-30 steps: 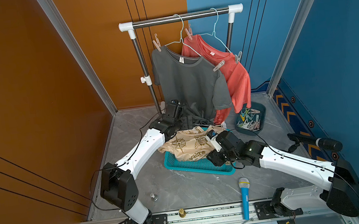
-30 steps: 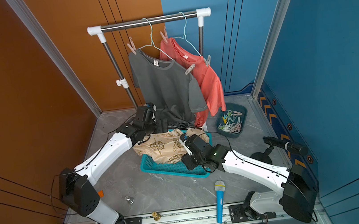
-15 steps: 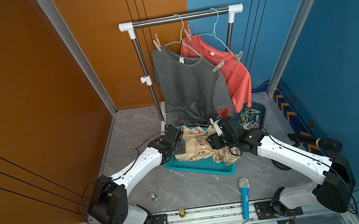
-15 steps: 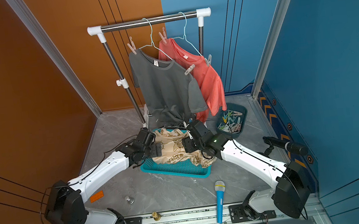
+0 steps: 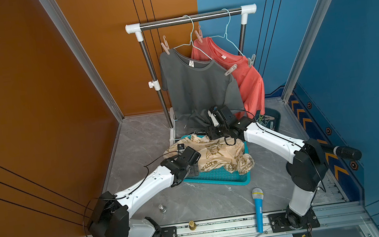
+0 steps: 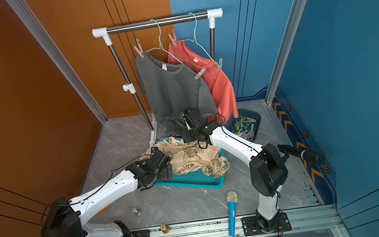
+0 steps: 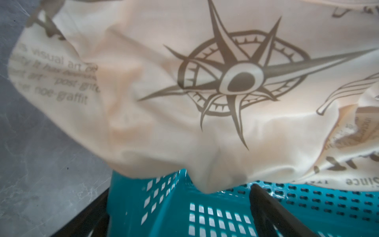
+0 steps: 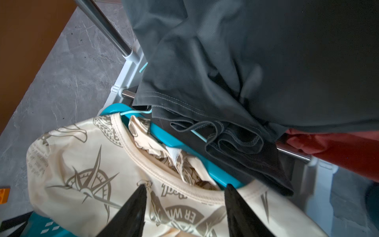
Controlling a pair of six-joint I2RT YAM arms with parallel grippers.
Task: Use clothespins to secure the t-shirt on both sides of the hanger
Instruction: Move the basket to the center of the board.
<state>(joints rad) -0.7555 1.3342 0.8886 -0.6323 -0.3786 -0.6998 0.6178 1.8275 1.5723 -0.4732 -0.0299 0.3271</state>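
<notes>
- Right now the left gripper stands wide open, its black fingers on either side of a corner of the teal basket, gripping nothing.
- Just past its tips, a cream t-shirt with a compass print spills over the basket's rim towards the grey floor.
- Across the basket, the right gripper has its jaws partly spread, tips down at the cream shirt's collar. I cannot tell whether they touch the cloth.
- Near that collar a thin light-blue hanger wire shows, running in under a grey hem.
- That hem belongs to the grey t-shirt, which hangs from the rack with a pin on each shoulder.
- Behind it hangs a coral t-shirt, pinned on both sides the same way.
- The loose clothespins lie heaped in a dark tray on the floor, just beyond the right arm and below the coral shirt, apart from both grippers.
- Nearer the front, a blue toy microphone lies on the floor between the two arm bases.
</notes>
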